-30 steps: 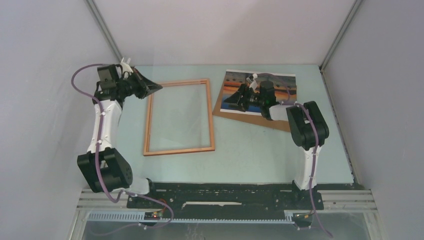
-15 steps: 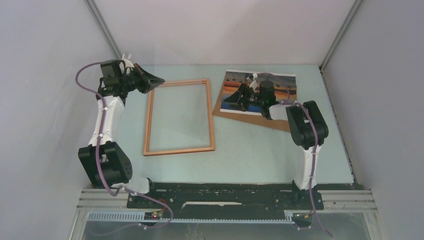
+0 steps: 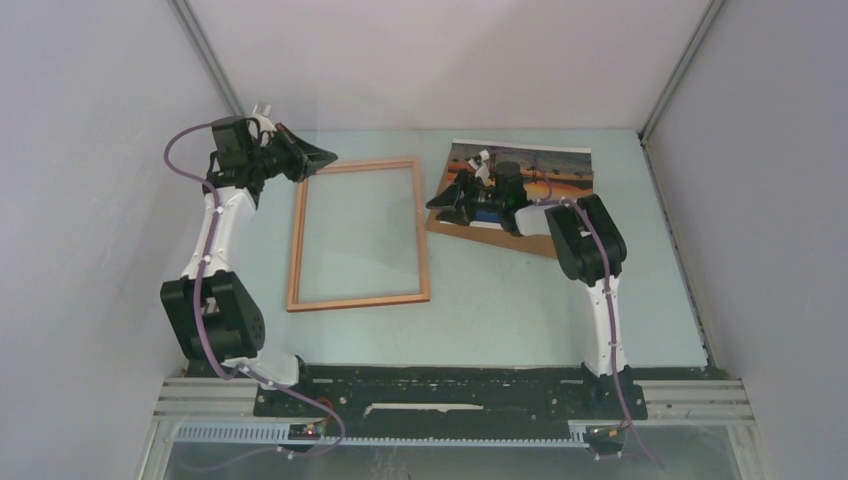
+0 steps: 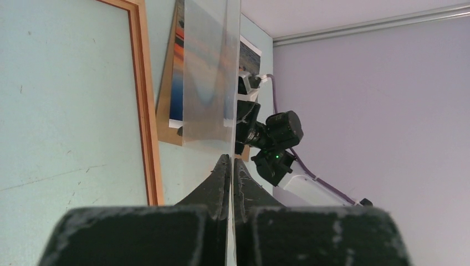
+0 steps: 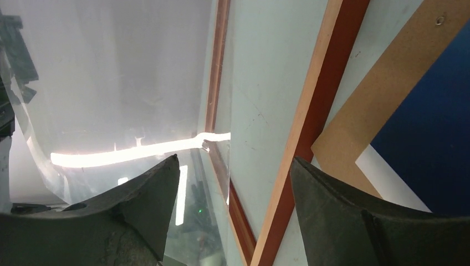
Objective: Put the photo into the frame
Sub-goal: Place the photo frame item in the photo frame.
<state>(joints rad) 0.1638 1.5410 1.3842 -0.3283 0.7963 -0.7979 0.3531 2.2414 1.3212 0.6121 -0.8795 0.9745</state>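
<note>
The photo (image 3: 562, 172) lies on brown board (image 3: 537, 244); right pincer (image 3: 445, 206) gapes at its left edge; left pincer (image 3: 324, 157) pinches clear pane (image 4: 210, 72).

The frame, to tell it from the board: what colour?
The frame is reddish-brown; top external view shows it best.

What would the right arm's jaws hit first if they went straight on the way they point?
Most likely the near edge of the clear pane held by the left pincer, which stands ahead; depth is hard to judge.
</note>
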